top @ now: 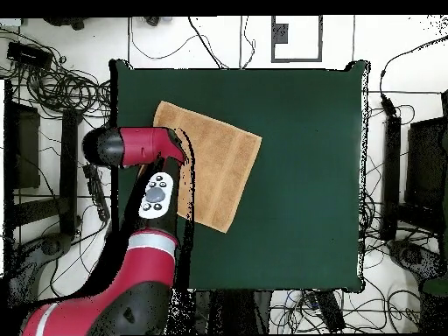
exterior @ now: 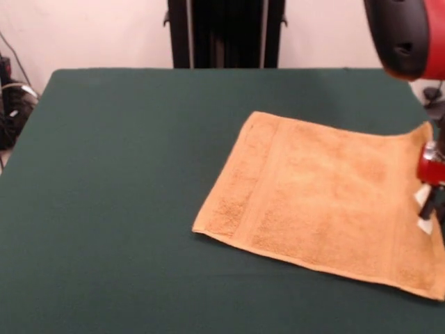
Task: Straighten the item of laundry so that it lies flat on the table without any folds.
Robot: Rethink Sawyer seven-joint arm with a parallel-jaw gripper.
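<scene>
The towel (exterior: 327, 202) is seen spread nearly flat on the worktop (exterior: 111, 209), near one side edge. The gripper (exterior: 424, 210) is set at its end band; whether the fingers are spread cannot be told. Being soft, light terry, it is best pinched at a corner.

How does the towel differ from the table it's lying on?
The towel is orange-tan; the table is dark green. The towel is much smaller, covering only part of the table. In the overhead view the towel lies skewed, its edges at an angle to the table's edges, and it sits toward one side rather than the middle. Both are rectangular and cloth-surfaced.
</scene>
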